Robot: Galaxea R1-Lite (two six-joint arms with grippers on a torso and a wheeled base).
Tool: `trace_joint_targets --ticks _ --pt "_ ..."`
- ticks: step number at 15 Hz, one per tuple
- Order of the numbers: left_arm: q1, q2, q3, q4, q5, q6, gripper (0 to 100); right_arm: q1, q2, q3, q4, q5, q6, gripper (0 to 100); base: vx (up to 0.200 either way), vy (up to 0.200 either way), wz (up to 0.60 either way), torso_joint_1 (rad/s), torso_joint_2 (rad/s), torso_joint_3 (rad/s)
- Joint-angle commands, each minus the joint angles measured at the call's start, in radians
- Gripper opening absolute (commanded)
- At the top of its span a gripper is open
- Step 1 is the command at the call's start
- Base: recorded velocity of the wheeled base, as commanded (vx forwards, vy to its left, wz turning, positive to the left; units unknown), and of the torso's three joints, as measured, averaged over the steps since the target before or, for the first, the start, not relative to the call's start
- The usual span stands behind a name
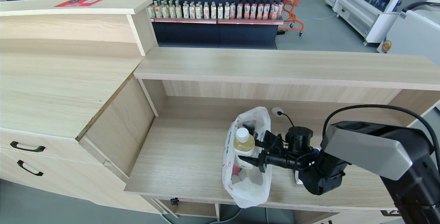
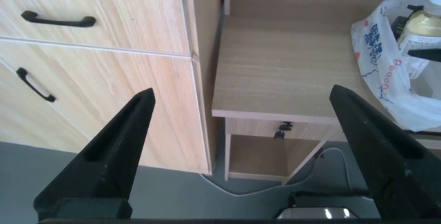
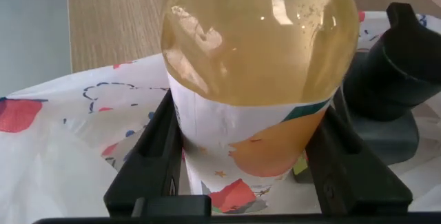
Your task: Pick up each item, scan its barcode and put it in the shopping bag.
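A bottle (image 1: 244,144) of pale yellow drink with a white cap stands upright in the mouth of the white plastic shopping bag (image 1: 245,186) on the wooden counter. My right gripper (image 1: 256,150) is opening around the bottle's labelled body (image 3: 255,65), one finger on each side. A dark item (image 3: 393,79) lies in the bag (image 3: 62,148) beside the bottle. The white barcode scanner (image 1: 299,138) stands just right of the bag. My left gripper (image 2: 241,93) hangs open and empty, high off the counter's front left corner, far from the bag (image 2: 386,65).
The counter (image 1: 185,155) sits in a recess under a raised ledge (image 1: 285,65), with a side wall at its left. A cabinet with black-handled drawers (image 2: 58,21) stands left of it. The scanner's cable runs to a grommet (image 1: 277,111).
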Motion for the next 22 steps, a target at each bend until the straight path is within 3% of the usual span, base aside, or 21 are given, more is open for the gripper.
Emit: trace_joint_targets --ticks 1,2,5,10,14,18,20,22 --pt "0.000 0.000 0.000 0.000 0.000 0.000 100 0.000 0.034 -0.007 -0.027 0.003 -0.001 0 0.000 0.000 0.00 0.000 0.00 0.000" --pt "0.000 0.000 0.000 0.000 0.000 0.000 100 -0.001 0.044 -0.005 -0.055 0.005 0.000 100 0.000 0.000 0.00 0.000 0.00 0.000" --pt "0.000 0.000 0.000 0.000 0.000 0.000 100 -0.010 0.030 0.016 -0.062 0.005 0.011 100 0.000 0.000 0.00 0.000 0.00 0.000" --pt "0.000 0.000 0.000 0.000 0.000 0.000 100 -0.057 -0.289 0.231 -0.026 0.008 0.342 100 0.000 0.000 0.00 0.000 0.00 0.000" --pt "0.000 0.000 0.000 0.000 0.000 0.000 100 -0.145 -0.534 0.306 0.220 0.008 0.416 100 0.000 0.000 0.00 0.000 0.00 0.000" --pt "0.000 0.000 0.000 0.000 0.000 0.000 100 -0.330 -0.925 0.407 0.482 0.026 0.566 100 0.000 0.000 0.00 0.000 0.00 0.000" --pt "0.000 0.000 0.000 0.000 0.000 0.000 100 -0.420 -1.080 0.441 0.608 0.012 0.517 100 0.000 0.000 0.00 0.000 0.00 0.000" --pt "0.001 0.000 0.000 0.000 0.000 0.000 100 -0.575 -1.276 0.529 0.763 -0.106 0.407 100 0.000 0.000 0.00 0.000 0.00 0.000"
